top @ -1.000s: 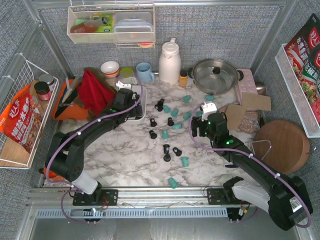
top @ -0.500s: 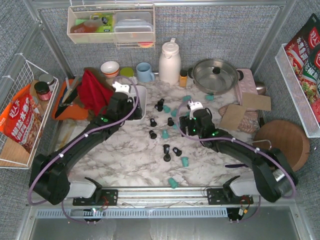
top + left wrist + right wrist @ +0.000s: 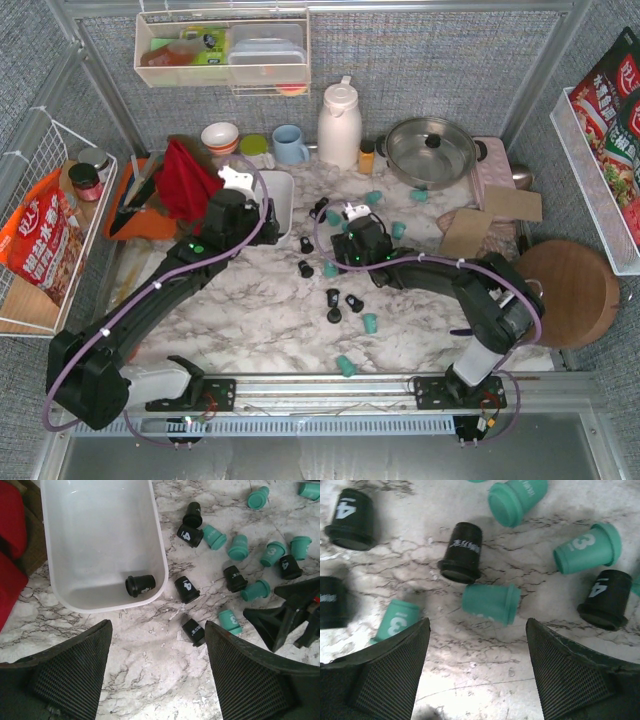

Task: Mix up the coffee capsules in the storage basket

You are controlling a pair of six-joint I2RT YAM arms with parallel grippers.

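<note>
- Table [image 3: 250,330]: white marble-pattern top, grey veining.
- Storage basket [image 3: 282,205]: white, rounded corners, standing flat left of centre towards the rear.
- Coffee capsules [image 3: 369,322]: teal and black, loose over the centre; many on their sides. Some teal ones are marked 3 and some black ones 4. Densest group just right of the basket, a few strays nearer the front edge.
- Jug [image 3: 339,125]: white, lidded, upright, rear centre.
- Mug [image 3: 290,144]: blue, just left of the jug.
- Small jar [image 3: 367,156]: orange, black lid, between jug and pot.
- Pot [image 3: 430,152]: steel, lidded, rear right.
- Bowl [image 3: 220,136]: red and white, rear left.
- Wooden board [image 3: 565,290]: round, right edge.
</note>
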